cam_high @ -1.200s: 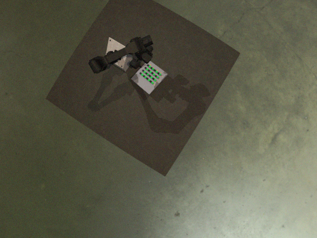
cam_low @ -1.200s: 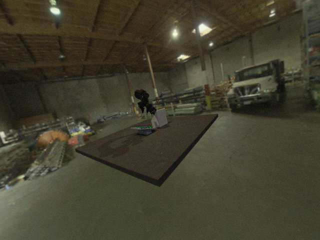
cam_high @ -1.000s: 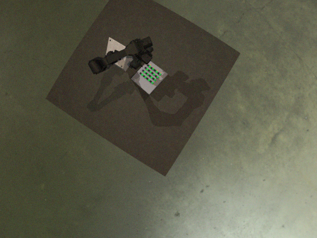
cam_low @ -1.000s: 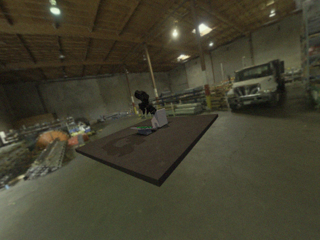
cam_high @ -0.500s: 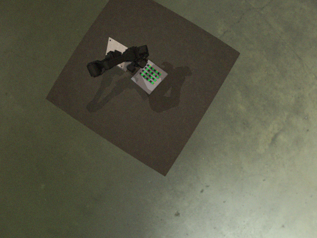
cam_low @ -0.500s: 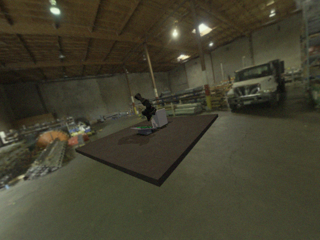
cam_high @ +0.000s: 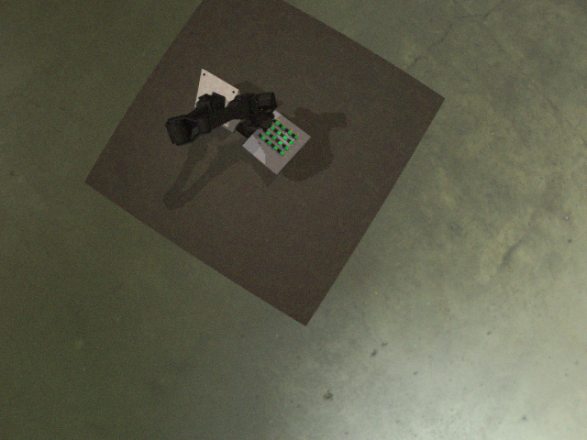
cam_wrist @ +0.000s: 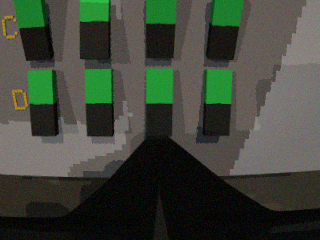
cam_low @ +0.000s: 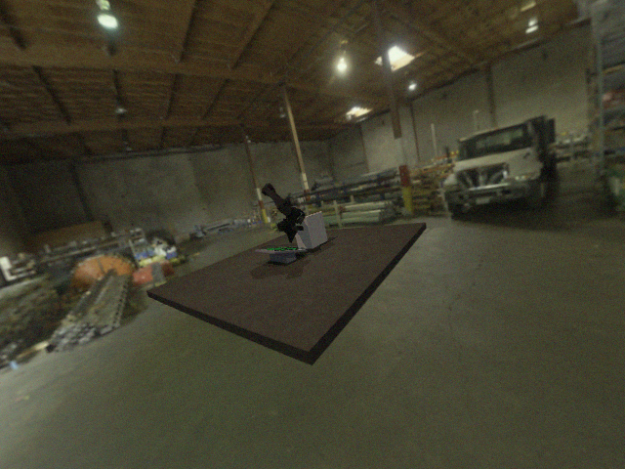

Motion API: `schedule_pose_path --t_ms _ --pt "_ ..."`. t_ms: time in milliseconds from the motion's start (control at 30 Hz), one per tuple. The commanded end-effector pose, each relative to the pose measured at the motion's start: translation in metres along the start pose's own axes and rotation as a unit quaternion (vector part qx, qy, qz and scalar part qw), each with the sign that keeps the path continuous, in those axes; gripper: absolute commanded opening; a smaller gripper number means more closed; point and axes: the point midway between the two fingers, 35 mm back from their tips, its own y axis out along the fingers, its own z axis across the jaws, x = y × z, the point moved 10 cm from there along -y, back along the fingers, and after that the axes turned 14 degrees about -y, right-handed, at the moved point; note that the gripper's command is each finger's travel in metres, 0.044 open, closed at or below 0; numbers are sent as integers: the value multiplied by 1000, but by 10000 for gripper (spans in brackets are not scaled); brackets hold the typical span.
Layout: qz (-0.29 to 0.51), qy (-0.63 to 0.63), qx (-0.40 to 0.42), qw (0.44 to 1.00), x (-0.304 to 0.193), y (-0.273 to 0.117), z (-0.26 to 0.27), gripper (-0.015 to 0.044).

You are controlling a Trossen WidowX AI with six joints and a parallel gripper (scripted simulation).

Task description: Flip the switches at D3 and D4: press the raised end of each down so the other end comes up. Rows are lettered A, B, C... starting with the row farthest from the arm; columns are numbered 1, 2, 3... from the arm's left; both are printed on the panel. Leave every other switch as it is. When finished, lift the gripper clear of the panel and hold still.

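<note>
The switch panel (cam_high: 277,166) (cam_wrist: 280,145) carries rows of green-and-black rocker switches. In the wrist view, switch D3 (cam_wrist: 159,97) is third from the left in the near row, and switch D4 (cam_wrist: 218,97) is to its right. Both show green on the far half and black on the near half; which end is raised is hard to tell. My gripper (cam_low: 290,240) (cam_wrist: 157,146) is shut and empty, fingertips together. Its tips appear at the near, black end of D3, overlapping its lower edge in view; whether they touch it cannot be told.
Switches D1 (cam_wrist: 43,100) and D2 (cam_wrist: 99,100) lie left of D3, with row C just beyond, including C3 (cam_wrist: 160,37) and C4 (cam_wrist: 224,37). The pale base plate (cam_high: 208,83) lies behind the panel on the dark table (cam_high: 293,246) (cam_low: 303,303).
</note>
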Motion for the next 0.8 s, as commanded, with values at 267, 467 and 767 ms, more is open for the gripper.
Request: schedule_pose_path --t_ms 267,467,767 --pt "1 -3 -4 1000 -3 14 -1 0" --pt "1 -3 -4 1000 -3 22 -1 0" --pt "1 -3 -4 1000 -3 26 -1 0"
